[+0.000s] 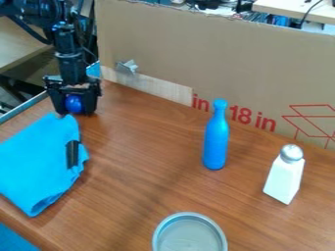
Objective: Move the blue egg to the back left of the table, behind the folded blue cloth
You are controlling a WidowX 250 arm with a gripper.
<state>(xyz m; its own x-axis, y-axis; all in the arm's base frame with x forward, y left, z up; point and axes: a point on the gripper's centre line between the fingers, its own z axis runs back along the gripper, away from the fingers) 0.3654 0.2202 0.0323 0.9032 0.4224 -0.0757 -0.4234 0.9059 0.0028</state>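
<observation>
At the upper left of the table, the black gripper [74,109] hangs down, with a round dark-blue object [74,103] held between its two fingers. Just below it lies a bright blue cloth [34,164], folded, with a small black item [72,154] on its right part. A blue bottle [216,139] stands upright right of the middle. Farther right is a white shaker [285,175] with a silver top. Near the bottom edge sits a round grey metal dish [159,232], partly cut off by the view.
A tall cardboard panel [229,59] with red print runs along the back of the brown wooden table [137,181]. A piece of silvery tape [128,66] sticks to it near the arm. The table's left edge passes close to the gripper.
</observation>
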